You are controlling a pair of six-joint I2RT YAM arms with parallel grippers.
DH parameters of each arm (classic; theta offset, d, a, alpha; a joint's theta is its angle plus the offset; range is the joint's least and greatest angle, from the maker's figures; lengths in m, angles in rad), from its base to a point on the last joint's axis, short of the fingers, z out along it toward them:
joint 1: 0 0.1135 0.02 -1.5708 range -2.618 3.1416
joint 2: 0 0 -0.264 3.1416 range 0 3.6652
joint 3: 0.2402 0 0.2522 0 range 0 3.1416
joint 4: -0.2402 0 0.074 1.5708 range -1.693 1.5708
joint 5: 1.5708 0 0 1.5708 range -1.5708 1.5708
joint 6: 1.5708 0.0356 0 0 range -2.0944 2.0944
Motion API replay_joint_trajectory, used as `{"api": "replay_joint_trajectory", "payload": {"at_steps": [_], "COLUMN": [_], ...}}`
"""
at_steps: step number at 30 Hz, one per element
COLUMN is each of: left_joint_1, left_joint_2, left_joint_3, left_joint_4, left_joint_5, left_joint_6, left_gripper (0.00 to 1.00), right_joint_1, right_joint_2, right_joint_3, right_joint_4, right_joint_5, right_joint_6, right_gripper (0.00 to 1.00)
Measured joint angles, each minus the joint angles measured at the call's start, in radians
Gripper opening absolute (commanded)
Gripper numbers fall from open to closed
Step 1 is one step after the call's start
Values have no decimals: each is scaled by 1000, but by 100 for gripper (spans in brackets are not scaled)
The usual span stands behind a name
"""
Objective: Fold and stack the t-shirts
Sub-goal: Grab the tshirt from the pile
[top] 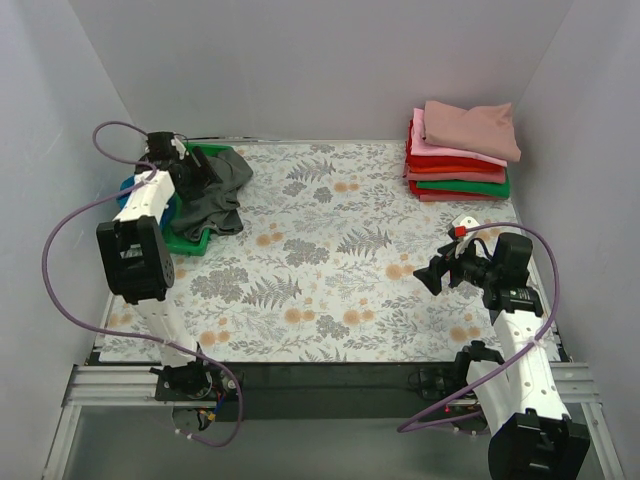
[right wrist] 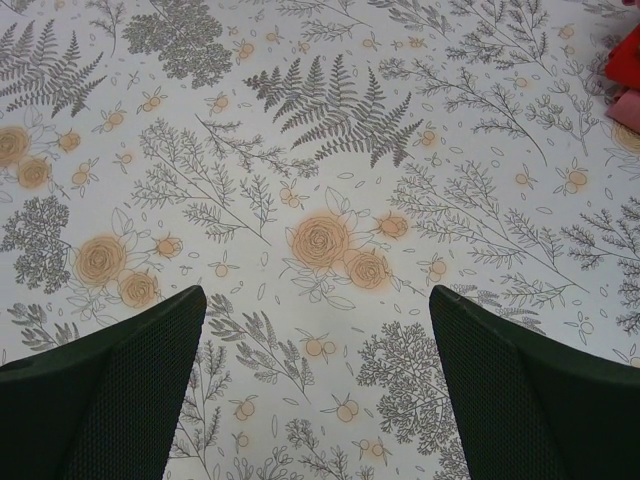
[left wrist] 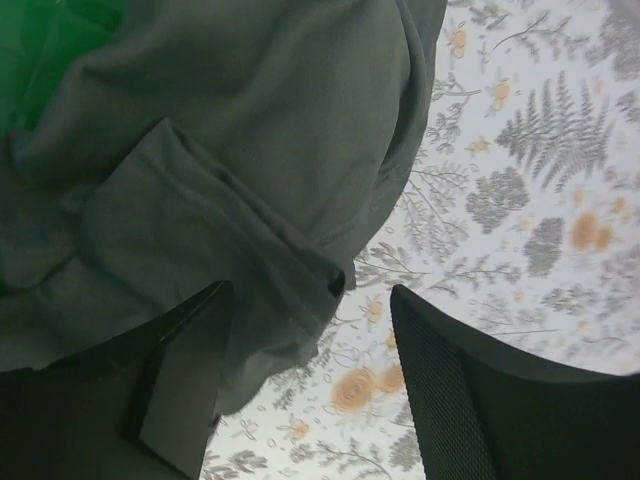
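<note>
From above, your left arm reaches to the far left corner of the bench. Its end effector is over the grey shirt. That shirt lies crumpled, partly in the green tray and partly spilling off the tray's right side onto the bench. A blue shirt shows at the tray's left edge. At the far right corner sits the folded stack, with the rose shirt on top, then pink, red and green layers below it. Your right end effector hangs above bare bench at the right, well apart from the stack.

In your left wrist view, the left end effector has its fingers spread wide and clamps nothing. The grey shirt fills the upper left, and its hemmed edge reaches down between the fingers. A patch of tray shows at the top left and floral bench on the right.

In your right wrist view, the right end effector is spread apart and empty over the patterned bench. A sliver of the stack, red over pink, shows at the upper right edge.
</note>
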Motion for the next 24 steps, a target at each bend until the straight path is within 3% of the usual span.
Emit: {"api": "replay_joint_trajectory", "payload": {"at_steps": [1, 2, 3, 5, 6, 7, 17, 21, 24], "left_joint_1": [-16, -31, -51, -81, -93, -103, -175, -191, -196], "left_joint_2": [30, 54, 79, 114, 122, 124, 113, 27, -85], "left_joint_3": [33, 58, 82, 105, 116, 129, 336, 390, 386], "left_joint_4": [-24, -37, -58, -90, -101, -113, -208, -183, -138], "left_joint_5": [-22, -40, -75, -132, -163, -188, -321, -298, -201], "left_joint_6": [17, 32, 47, 62, 71, 72, 84, 66, 42], "left_gripper": [54, 54, 41, 26, 6, 0, 0, 0, 0], "right_joint_1": [0, 0, 0, 0, 0, -1, -13, -19, -21], "right_joint_2": [1, 1, 1, 1, 1, 1, 2, 1, 1], "right_joint_3": [0, 0, 0, 0, 0, 0, 0, 0, 0], "right_joint_4": [0, 0, 0, 1, 1, 1, 1, 2, 2], "right_joint_5": [-5, -5, -8, -10, -11, -11, -24, -32, -34], "right_joint_6": [0, 0, 0, 0, 0, 0, 0, 0, 0], "right_gripper": [98, 98, 98, 99, 98, 98, 98, 99, 98]}}
